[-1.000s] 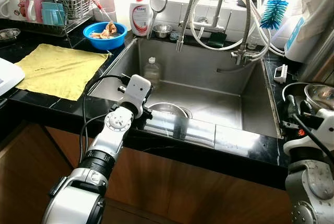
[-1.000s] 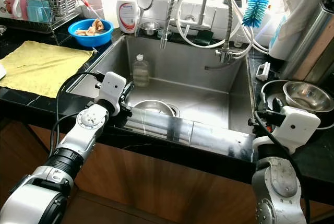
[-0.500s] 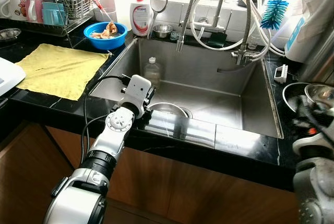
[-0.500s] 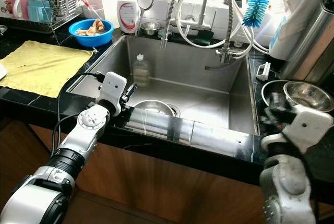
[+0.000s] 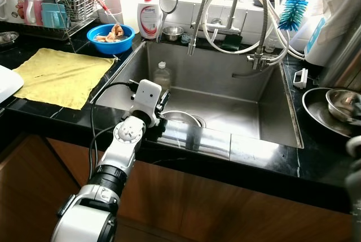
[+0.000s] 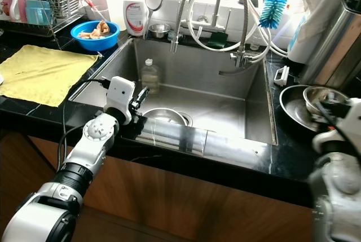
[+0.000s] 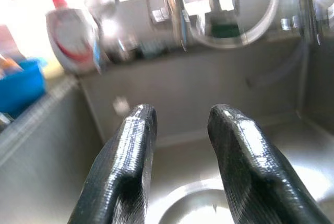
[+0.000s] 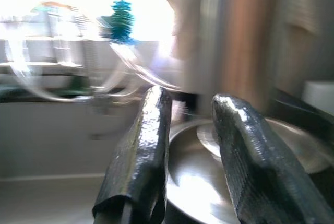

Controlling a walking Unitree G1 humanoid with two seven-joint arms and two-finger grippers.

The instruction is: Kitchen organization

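Black stone surface (image 5: 67,115) frames a steel sink (image 5: 248,92) beneath a bright window. At the near rim the left pincer (image 7: 180,145) hangs released over a steel bowl (image 5: 181,119) lying in the basin beside a small clear bottle (image 5: 163,77) — a reach for the bowl looks to be the step in hand, calling for a lowering and a grip on its rim. Off right, the right pincer (image 8: 190,140) sits parted and empty just before nested steel bowls (image 6: 307,106). A white pump bottle (image 5: 150,14) carries a red label — wording unreadable.
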